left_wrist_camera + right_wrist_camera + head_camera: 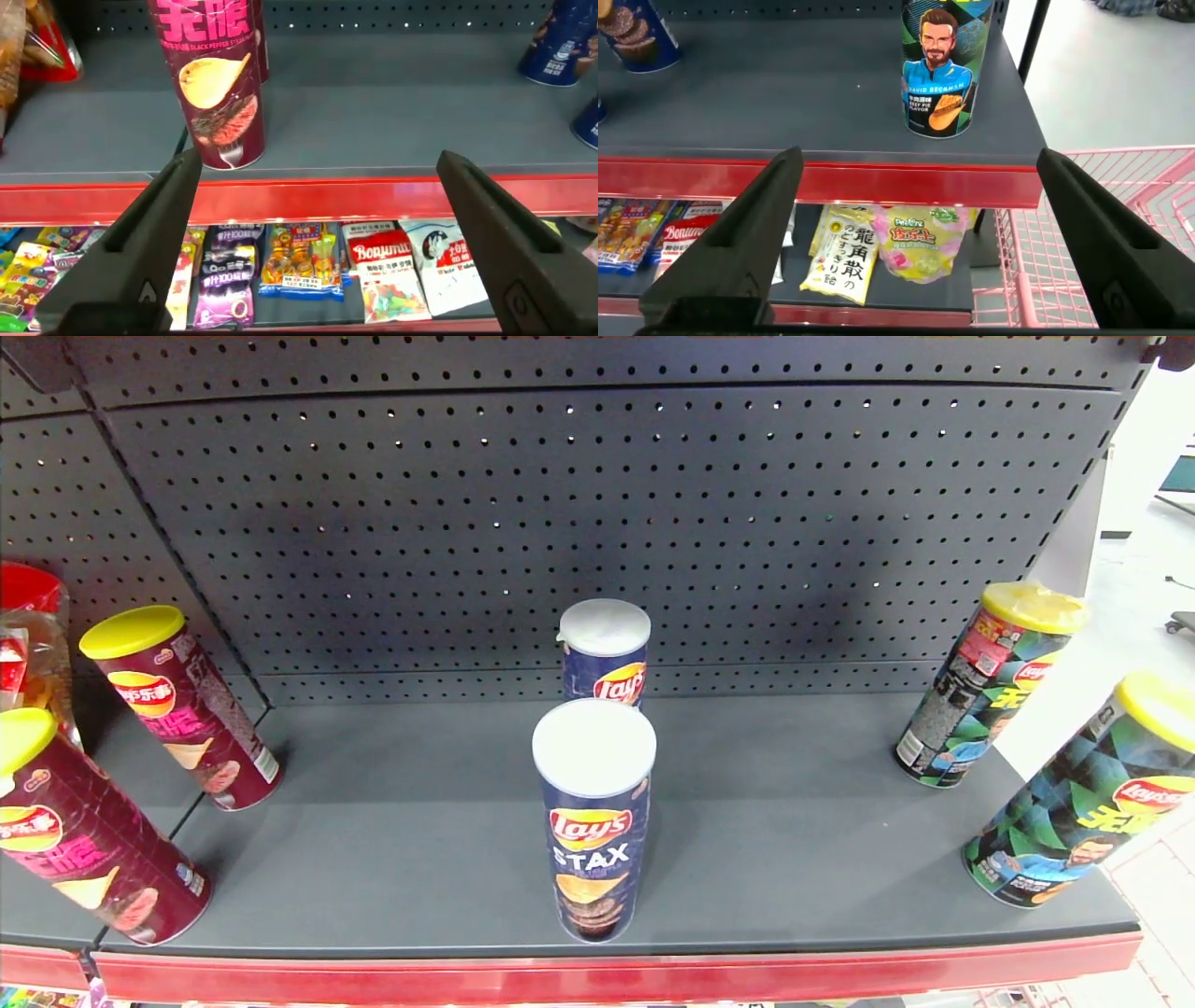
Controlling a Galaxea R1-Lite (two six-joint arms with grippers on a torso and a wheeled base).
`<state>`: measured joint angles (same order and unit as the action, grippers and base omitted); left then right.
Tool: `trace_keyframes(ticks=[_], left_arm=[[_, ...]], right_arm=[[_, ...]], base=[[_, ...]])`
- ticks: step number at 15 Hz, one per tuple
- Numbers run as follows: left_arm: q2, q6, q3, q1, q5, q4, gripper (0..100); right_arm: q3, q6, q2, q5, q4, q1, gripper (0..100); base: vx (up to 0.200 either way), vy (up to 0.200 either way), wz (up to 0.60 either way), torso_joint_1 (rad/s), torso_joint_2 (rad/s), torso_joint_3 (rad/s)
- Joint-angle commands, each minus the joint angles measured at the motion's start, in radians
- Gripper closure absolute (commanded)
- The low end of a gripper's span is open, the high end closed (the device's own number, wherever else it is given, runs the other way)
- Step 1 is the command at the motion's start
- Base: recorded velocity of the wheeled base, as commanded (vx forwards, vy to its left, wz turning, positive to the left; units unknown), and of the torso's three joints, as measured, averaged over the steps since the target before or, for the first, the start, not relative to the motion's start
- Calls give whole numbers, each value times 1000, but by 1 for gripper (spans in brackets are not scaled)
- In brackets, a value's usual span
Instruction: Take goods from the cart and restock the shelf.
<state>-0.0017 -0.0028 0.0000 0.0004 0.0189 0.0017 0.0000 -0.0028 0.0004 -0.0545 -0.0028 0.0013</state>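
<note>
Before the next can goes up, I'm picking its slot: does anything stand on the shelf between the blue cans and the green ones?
Nothing visible does: the shelf is bare between the front blue can and the rear green can.

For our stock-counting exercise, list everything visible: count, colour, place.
blue tubes: two, white lids, shelf centre, one behind the other
maroon tubes: two, yellow lids, shelf's left
green tubes: two, yellow lids, shelf's right end
shelf: one, grey, red front edge
back panel: one, grey, perforated
snack bags: several, mixed colours, lower shelf
cart: one, pink, right of shelf
left gripper: black, open, before shelf edge
right gripper: black, open, before shelf edge
</note>
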Motion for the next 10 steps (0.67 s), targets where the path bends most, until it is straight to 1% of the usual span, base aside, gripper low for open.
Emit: trace_keyframes(ticks=[1, 10], left_arm=[[2, 0, 0, 0, -1, 0, 0], [2, 0, 0, 0, -1, 0, 0]], right_arm=[[0, 0, 0, -1, 0, 0, 0], [0, 0, 0, 1, 0, 0, 0]], base=[[0, 0, 0, 0, 0, 0], [0, 0, 0, 0, 0, 0]])
